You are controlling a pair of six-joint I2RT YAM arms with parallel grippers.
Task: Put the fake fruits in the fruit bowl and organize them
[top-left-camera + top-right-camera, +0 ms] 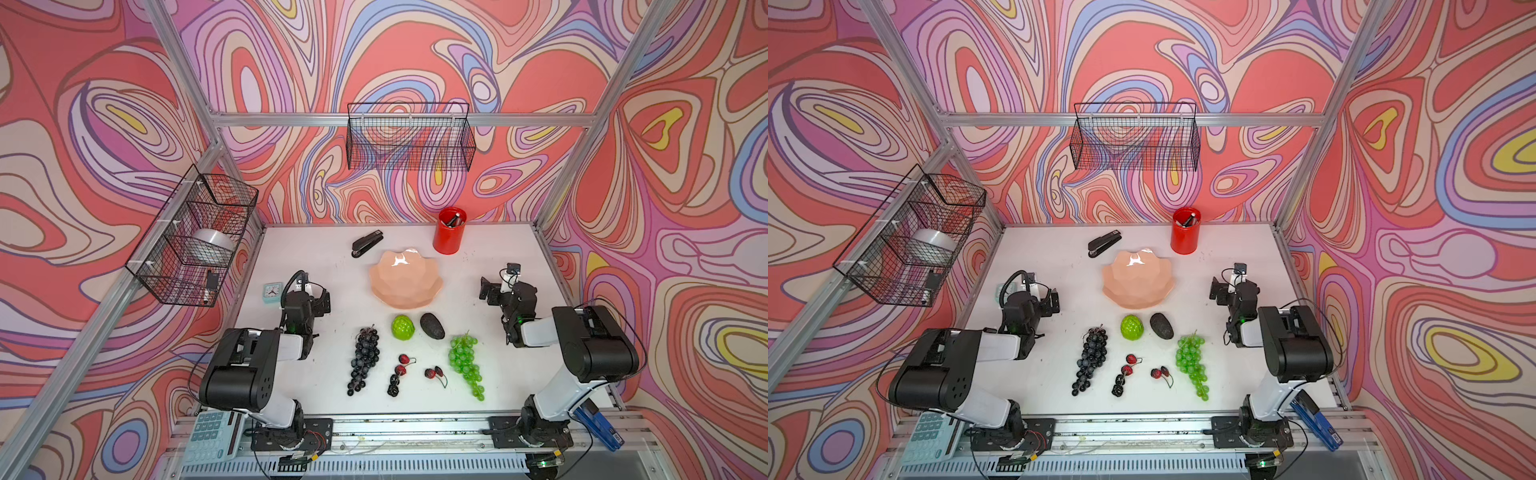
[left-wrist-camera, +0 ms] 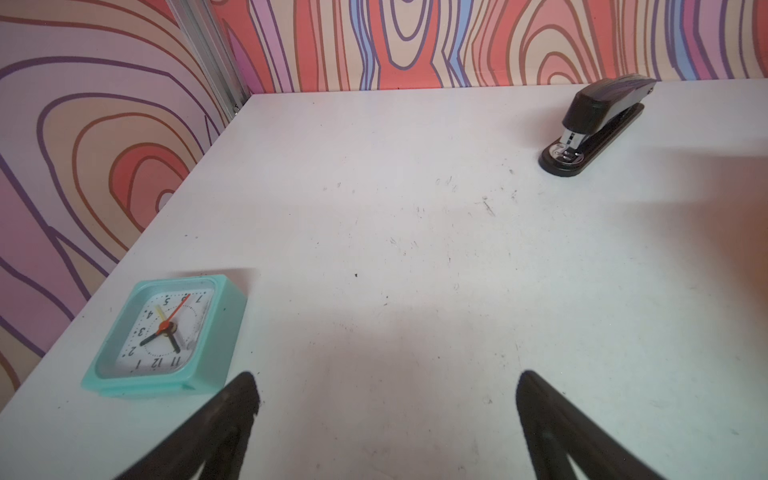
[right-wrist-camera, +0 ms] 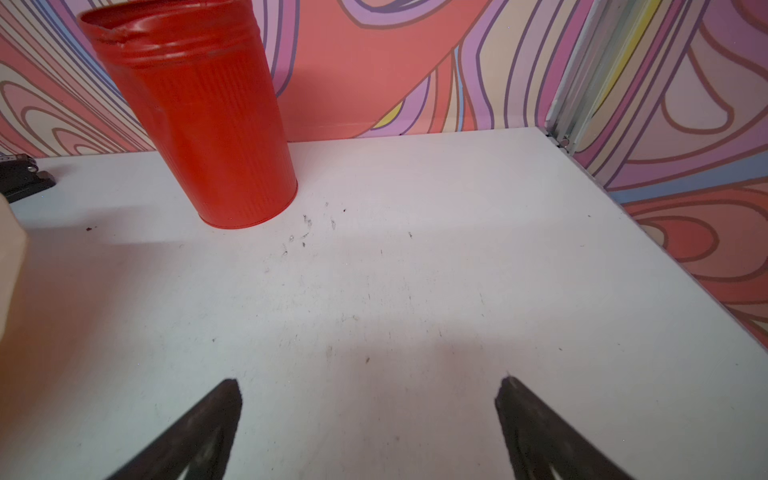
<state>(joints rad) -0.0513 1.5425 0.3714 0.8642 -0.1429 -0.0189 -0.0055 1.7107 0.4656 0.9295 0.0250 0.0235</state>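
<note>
White table (image 1: 307,257), two arms, one at each near corner.

Fruit bowl (image 1: 405,280): one, peach-pink, centre of the table towards the far side. Nothing lies in it.

Fruits, all on the table nearer than the bowl:
- lime-green round fruit (image 1: 402,327): one, just near of the bowl.
- avocado (image 1: 432,326): one, dark, close on the right of the green fruit, apart from it.
- purple grape bunch (image 1: 365,359): one, left end of the group, lying lengthwise far to near.
- green grape bunch (image 1: 466,361): one, right end of the group, lying the same way.
- cherries (image 1: 434,373): four as far as I can count, between the two bunches; one pair on the left, one pair on the right.
- blackberries (image 1: 392,384): small dark cluster just near of the left cherries; too small to count.

Left gripper (image 2: 384,390): jaws wide apart, nothing between them, over bare table left of the bowl.
Right gripper (image 3: 370,395): jaws wide apart, empty, over bare table right of the bowl.

Other things: one red cup (image 1: 449,232) far right of the bowl, one stapler (image 1: 367,243) far left of it, one teal clock (image 1: 272,292) at the left edge, two wire baskets (image 1: 409,139) on the walls.
</note>
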